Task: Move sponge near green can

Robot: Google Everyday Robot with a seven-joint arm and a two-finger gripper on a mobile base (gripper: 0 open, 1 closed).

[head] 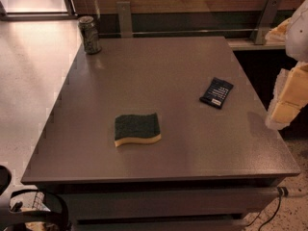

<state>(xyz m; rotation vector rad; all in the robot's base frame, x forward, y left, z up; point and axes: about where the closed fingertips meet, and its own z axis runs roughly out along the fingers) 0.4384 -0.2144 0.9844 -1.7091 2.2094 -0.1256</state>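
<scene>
The sponge, dark green on top with a pale yellow foam layer, lies flat on the grey table, a little left of centre and towards the front. The green can stands upright at the table's far left corner, well apart from the sponge. My gripper, a pale yellow and white shape, hangs at the right edge of the view, beyond the table's right side, far from the sponge. It holds nothing that I can see.
A small flat dark blue packet lies on the right part of the table. Two metal brackets rise along the back wall. A dark curved frame sits low at the front left. A cable hangs at the front right.
</scene>
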